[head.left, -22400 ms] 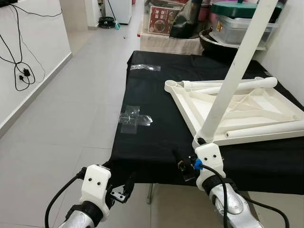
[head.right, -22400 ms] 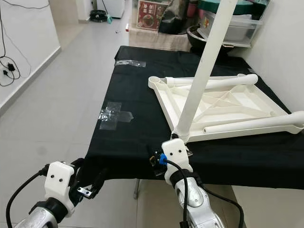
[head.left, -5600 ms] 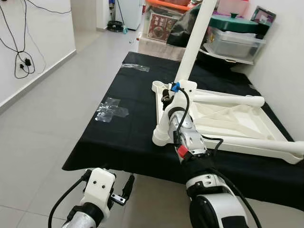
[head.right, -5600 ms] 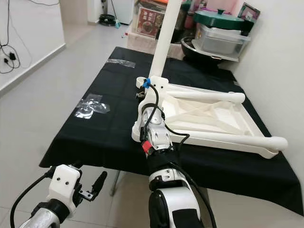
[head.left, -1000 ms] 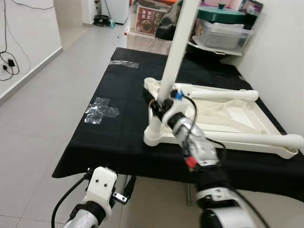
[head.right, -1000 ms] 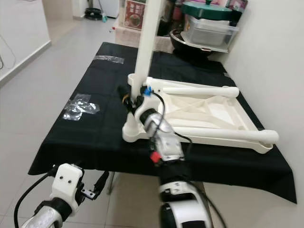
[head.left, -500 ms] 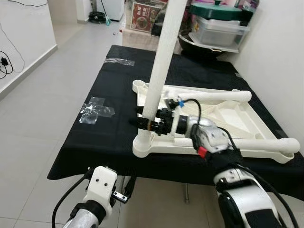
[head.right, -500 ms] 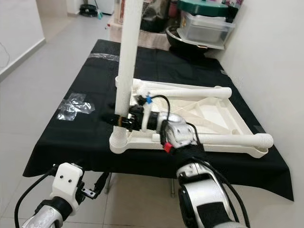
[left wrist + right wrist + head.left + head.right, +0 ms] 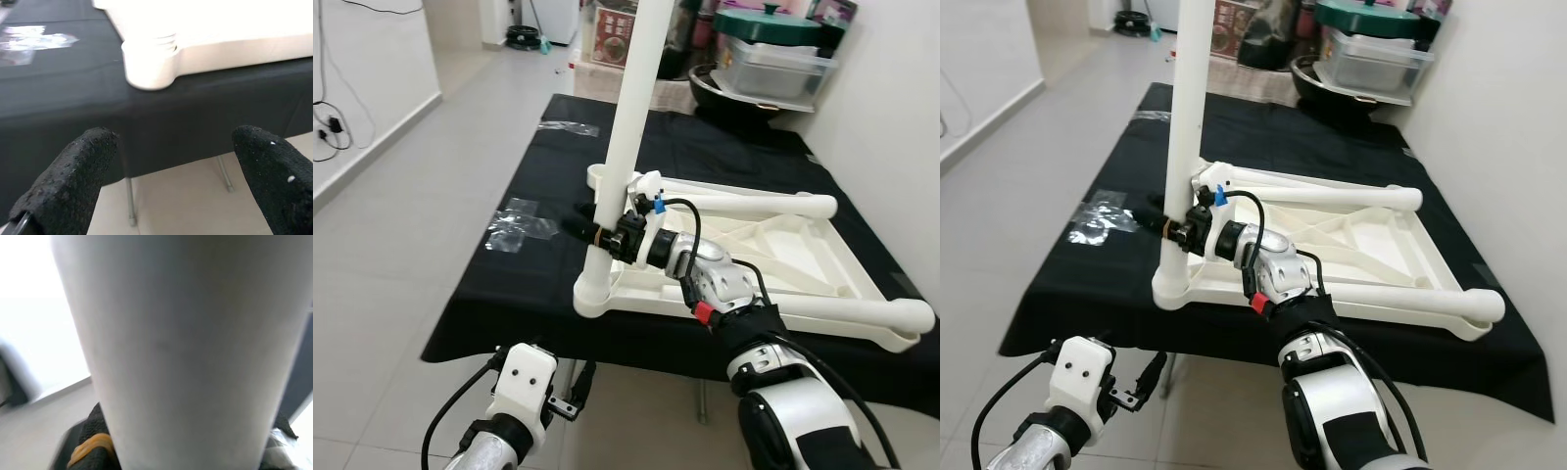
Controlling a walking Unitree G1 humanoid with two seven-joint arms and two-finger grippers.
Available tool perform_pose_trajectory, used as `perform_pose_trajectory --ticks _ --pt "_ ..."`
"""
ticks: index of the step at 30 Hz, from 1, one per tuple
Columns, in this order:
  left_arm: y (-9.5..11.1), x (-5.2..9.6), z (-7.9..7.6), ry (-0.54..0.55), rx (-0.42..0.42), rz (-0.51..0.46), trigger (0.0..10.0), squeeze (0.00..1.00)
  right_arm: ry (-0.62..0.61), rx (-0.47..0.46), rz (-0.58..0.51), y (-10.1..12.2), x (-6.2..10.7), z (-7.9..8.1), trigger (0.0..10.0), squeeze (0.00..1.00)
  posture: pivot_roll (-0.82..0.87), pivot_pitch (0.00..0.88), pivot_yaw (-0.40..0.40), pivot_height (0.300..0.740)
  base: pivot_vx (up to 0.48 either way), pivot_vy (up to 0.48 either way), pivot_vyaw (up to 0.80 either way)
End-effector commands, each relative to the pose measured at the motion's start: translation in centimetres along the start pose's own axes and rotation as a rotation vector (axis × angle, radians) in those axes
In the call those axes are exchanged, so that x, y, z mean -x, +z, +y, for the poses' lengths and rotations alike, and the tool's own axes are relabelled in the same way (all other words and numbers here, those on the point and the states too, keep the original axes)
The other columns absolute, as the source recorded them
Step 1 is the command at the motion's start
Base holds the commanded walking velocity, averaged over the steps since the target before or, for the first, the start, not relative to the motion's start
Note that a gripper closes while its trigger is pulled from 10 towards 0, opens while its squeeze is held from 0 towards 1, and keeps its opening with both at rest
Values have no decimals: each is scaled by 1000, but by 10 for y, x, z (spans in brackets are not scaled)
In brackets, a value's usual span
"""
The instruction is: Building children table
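Note:
A white children's table top (image 9: pixel 803 257) lies upside down on a black-covered table (image 9: pixel 529 284). One white leg (image 9: pixel 628 127) stands upright in its near-left corner socket (image 9: pixel 594 294). My right gripper (image 9: pixel 594 233) is shut on this leg just above the socket; the right wrist view shows the leg (image 9: pixel 181 347) close up between the black fingers (image 9: pixel 93 431). Two more white legs (image 9: pixel 749 203) (image 9: pixel 862 311) lie flat along the top's far and near edges. My left gripper (image 9: pixel 171 161) hangs open below the table's front edge, facing the socket (image 9: pixel 146 66).
Crumpled clear plastic (image 9: pixel 516 223) lies on the cloth left of the table top, with more (image 9: pixel 566 126) at the far end. Storage bins and a pot (image 9: pixel 773 64) stand behind. A wall runs along the right, and tiled floor (image 9: pixel 401 245) lies to the left.
My right forearm has swung from in front of the leg round to its right side, still gripping it. The leg now stands straighter. The left arm has moved; the view shifted slightly.

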State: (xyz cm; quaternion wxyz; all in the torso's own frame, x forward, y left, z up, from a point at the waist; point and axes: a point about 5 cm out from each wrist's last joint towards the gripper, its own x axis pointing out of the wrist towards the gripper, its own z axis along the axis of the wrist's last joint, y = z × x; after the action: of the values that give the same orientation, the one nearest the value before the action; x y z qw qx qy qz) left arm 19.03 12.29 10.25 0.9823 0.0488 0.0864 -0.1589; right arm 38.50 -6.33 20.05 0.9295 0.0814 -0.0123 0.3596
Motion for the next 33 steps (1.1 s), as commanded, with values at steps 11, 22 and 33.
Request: perform_pose_trajectory --ticks 11,22,33 --pt "-2 0 -1 -5 -3 5 10000 0 -965 -166 -3 -22 43 -34 0 0 136 38 -162 740 0 0 0" --pt "-1 -1 -2 -4 1 3 10000 0 -451 -237 -135 -3 7 8 10000 0 131 39 -165 740 0 0 0" --pt "-2 -1 -2 -5 1 3 10000 0 299 -122 8 2 24 7 10000 0 134 39 -166 740 0 0 0"
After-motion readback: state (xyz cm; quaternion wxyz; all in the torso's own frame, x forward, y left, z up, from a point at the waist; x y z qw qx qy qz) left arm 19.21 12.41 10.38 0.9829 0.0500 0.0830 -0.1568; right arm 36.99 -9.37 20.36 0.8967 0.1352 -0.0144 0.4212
